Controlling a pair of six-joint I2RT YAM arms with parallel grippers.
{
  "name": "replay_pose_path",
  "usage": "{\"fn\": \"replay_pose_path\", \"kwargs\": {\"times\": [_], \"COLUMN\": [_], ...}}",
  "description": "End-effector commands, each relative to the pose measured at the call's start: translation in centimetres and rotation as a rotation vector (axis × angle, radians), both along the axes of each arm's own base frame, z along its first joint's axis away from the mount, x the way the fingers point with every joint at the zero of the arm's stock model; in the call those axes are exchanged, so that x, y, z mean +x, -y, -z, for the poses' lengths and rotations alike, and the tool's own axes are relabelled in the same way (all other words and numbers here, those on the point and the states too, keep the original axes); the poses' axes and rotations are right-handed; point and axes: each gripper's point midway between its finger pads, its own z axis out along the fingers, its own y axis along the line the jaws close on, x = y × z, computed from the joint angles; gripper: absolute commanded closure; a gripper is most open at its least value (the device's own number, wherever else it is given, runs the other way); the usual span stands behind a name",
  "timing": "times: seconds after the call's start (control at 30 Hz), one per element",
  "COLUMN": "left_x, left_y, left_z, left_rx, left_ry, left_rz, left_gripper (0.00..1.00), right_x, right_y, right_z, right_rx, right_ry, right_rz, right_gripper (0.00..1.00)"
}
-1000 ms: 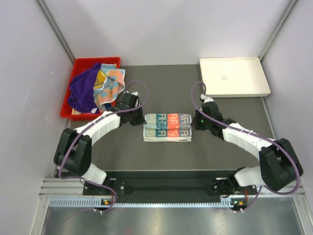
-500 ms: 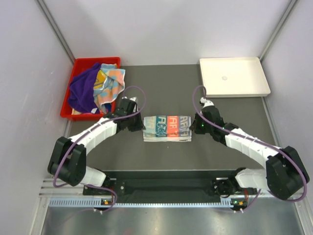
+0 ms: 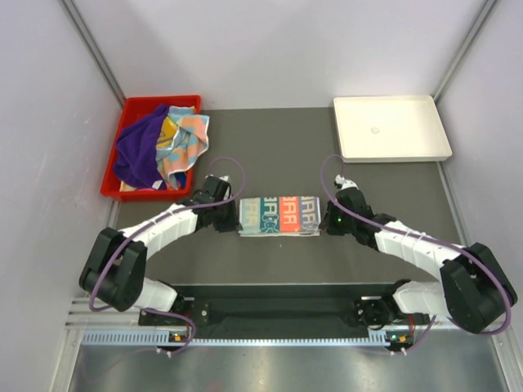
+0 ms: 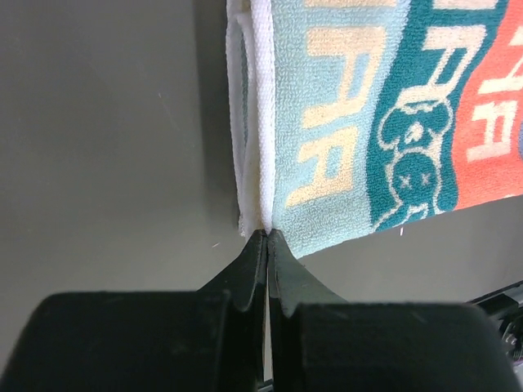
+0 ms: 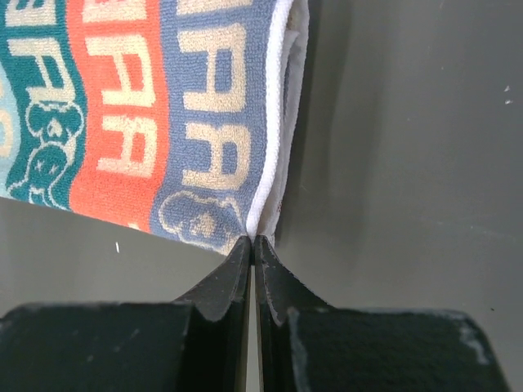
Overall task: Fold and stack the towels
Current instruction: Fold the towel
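Note:
A teal, orange and blue lettered towel point(image 3: 279, 215) lies folded into a narrow strip at the table's centre. My left gripper point(image 3: 234, 219) is at its left end. In the left wrist view this gripper point(image 4: 268, 233) is shut on the white hem at the near corner of the towel point(image 4: 351, 122). My right gripper point(image 3: 324, 220) is at the right end. It point(image 5: 253, 238) is shut on the near right corner of the towel point(image 5: 147, 106). A purple towel point(image 3: 137, 153) and multicoloured towels point(image 3: 183, 139) sit heaped in the red bin.
The red bin point(image 3: 111, 186) stands at the back left, just beyond my left arm. A white shallow tray point(image 3: 409, 122) lies at the back right. Dark table surface surrounds the folded towel, and grey walls close in both sides.
Both grippers have come toward the near side of the table along the towel's ends. The towel now looks narrower front to back, its layers laid over each other.

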Motion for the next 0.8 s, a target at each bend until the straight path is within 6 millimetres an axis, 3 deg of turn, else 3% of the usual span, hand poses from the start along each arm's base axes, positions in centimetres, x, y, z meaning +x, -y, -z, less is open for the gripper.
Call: {"fn": "replay_pose_path", "kwargs": {"times": [0.0, 0.13, 0.3, 0.47, 0.57, 0.7, 0.77], "left_x": [0.4, 0.3, 0.3, 0.4, 0.9, 2.4, 3.3], "left_y": [0.4, 0.5, 0.5, 0.0, -1.0, -2.4, -2.1], "left_z": [-0.1, 0.3, 0.2, -0.1, -1.4, -4.8, -6.8], "left_rx": [-0.025, -0.024, -0.024, 0.005, 0.059, 0.138, 0.137], "left_ry": [0.03, 0.022, 0.024, 0.034, 0.065, 0.152, 0.199], "left_rz": [-0.004, -0.001, 0.002, 0.006, -0.006, -0.033, -0.025], "left_gripper": [1.0, 0.96, 0.8, 0.69, 0.68, 0.69, 0.7], "right_x": [0.4, 0.2, 0.2, 0.4, 0.6, 1.4, 2.1], "right_y": [-0.8, -0.7, -0.6, -0.2, 0.0, 0.1, -0.3], "right_z": [-0.5, 0.0, 0.2, -0.5, -1.7, -3.7, -5.0], "right_rx": [0.034, 0.028, 0.024, 0.015, 0.02, 0.023, 0.029], "right_ry": [0.038, 0.03, 0.029, 0.047, 0.066, 0.102, 0.126], "right_rz": [0.0, -0.001, -0.001, 0.012, 0.019, 0.031, 0.025], "right_gripper": [0.98, 0.97, 0.89, 0.69, 0.61, 0.61, 0.61]}}
